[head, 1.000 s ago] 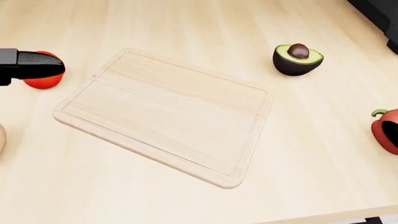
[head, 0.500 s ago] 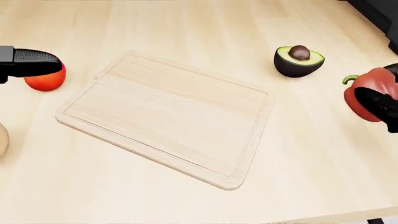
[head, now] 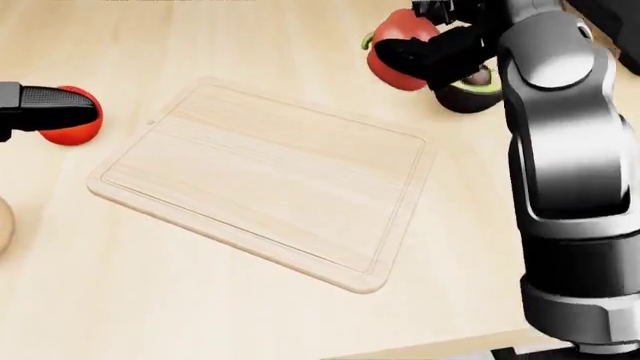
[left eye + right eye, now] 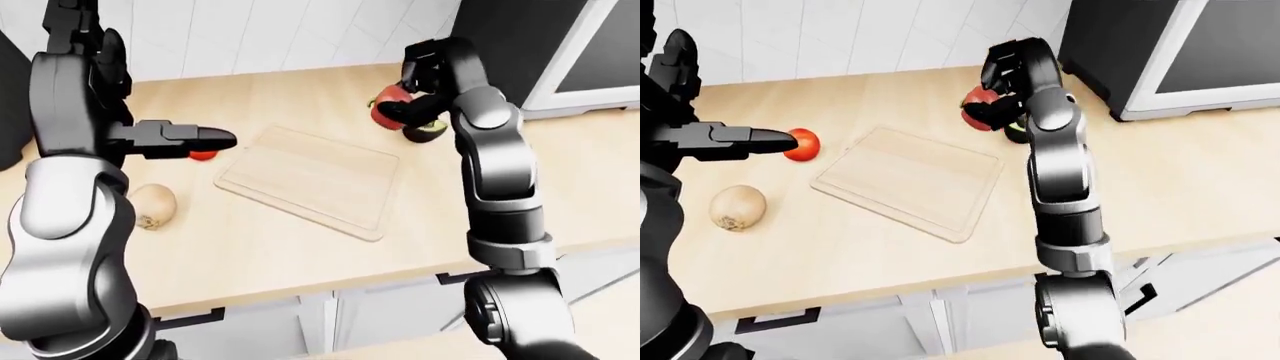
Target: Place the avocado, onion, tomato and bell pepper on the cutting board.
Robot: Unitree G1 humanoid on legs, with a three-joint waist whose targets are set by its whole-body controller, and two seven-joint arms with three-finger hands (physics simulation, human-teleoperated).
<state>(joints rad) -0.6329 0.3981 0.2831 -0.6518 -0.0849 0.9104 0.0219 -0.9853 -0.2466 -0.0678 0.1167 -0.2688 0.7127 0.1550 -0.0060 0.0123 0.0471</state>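
The right hand (image 3: pixel 430 46) is closed around the red bell pepper (image 3: pixel 398 58), its dark fingers (image 3: pixel 425 54) wrapped across the fruit and holding it clear of the tabletop (image 3: pixel 200 315). In the head view the pepper hangs at about 1 o'clock from the cutting board (image 3: pixel 265 180), just off the board's upper right corner. The avocado (image 3: pixel 470 96) half sits on the tabletop just beside the pepper, toward 3 o'clock of it, and is partly hidden behind the right hand and forearm.

The left hand (image 4: pixel 195 137) reaches in from the left of the head view with its fingers stretched out straight and close together, holding nothing. Its fingertips overlap the tomato (image 4: pixel 801 144) in the pictures; whether they touch it cannot be told. The tomato rests on the tabletop at about 10 o'clock from the board, near its left corner.

The onion (image 4: pixel 738 208) lies on the tabletop at about 8 o'clock from the board, well apart from it and nearer the counter's edge. The board lies flat and bare, turned at an angle to the tabletop's edge.
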